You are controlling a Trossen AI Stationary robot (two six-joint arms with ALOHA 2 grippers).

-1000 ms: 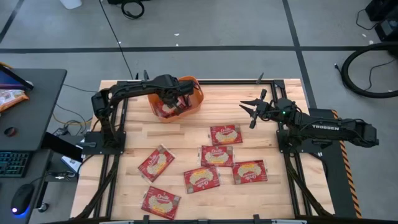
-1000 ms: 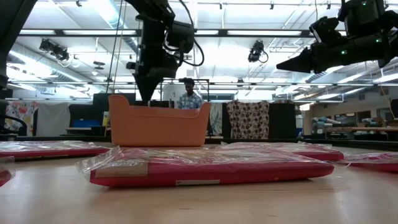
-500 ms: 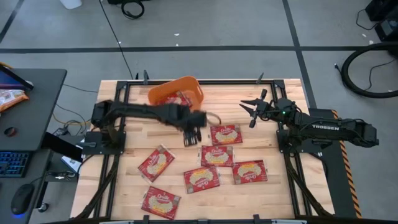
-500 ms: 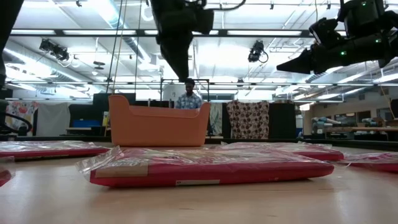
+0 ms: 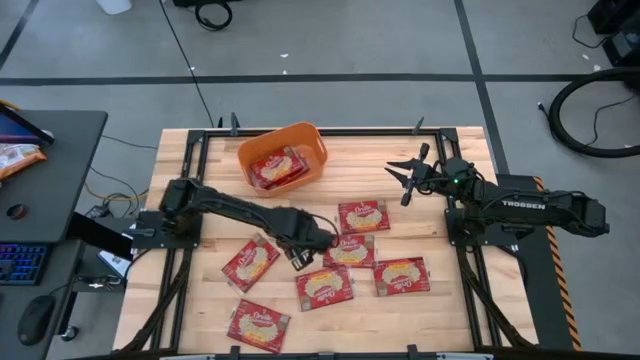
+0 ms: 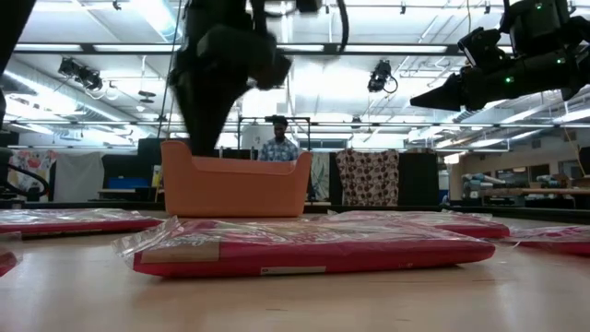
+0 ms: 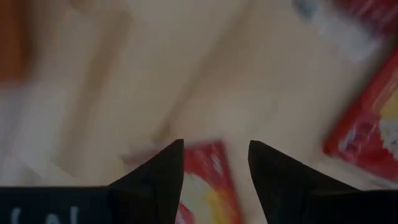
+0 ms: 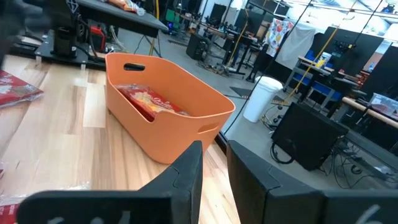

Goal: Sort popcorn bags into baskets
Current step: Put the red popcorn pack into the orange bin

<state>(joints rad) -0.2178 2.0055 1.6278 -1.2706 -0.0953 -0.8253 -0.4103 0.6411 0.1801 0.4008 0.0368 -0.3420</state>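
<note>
At least one flat red popcorn bag (image 5: 278,167) lies in the orange plastic tub (image 5: 311,139); six wait on the wooden bench (image 5: 420,230). The left claw (image 5: 299,257) hangs open over them; the right claw (image 5: 404,176) idles empty, fingers slightly parted.

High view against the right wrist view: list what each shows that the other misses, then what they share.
Only the high view shows both arms whole, the left gripper open over the middle of the table, the right gripper waiting near the table's right side, and six popcorn bags lying flat on the wood. Only the right wrist view shows the orange basket's side wall with its handle slot, and the room behind. Both show the basket with a popcorn packet inside it.
</note>
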